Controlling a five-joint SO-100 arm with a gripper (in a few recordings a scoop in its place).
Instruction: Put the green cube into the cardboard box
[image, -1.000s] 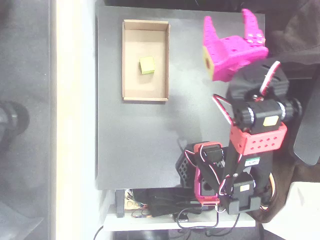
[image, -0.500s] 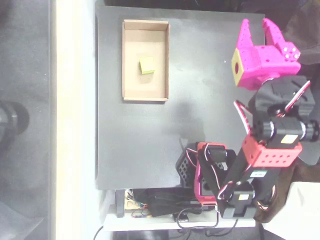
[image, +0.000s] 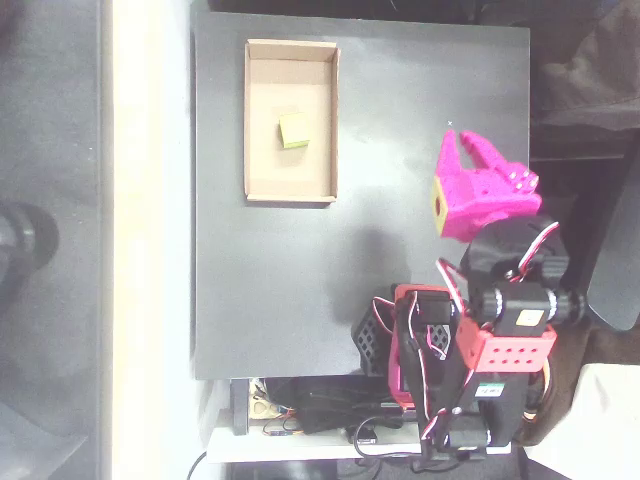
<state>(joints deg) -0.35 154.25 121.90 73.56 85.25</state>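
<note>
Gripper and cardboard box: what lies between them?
In the overhead view, bare black table separates the gripper from the cardboard box.

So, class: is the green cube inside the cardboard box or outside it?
Inside. The green cube rests on the floor of the cardboard box, enclosed by its walls.

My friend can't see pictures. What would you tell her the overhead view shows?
A small green cube sits inside a shallow cardboard box near the top left of a dark table. The robot arm's magenta gripper is off to the right, away from the box and holding nothing, its fingers close together.
</note>
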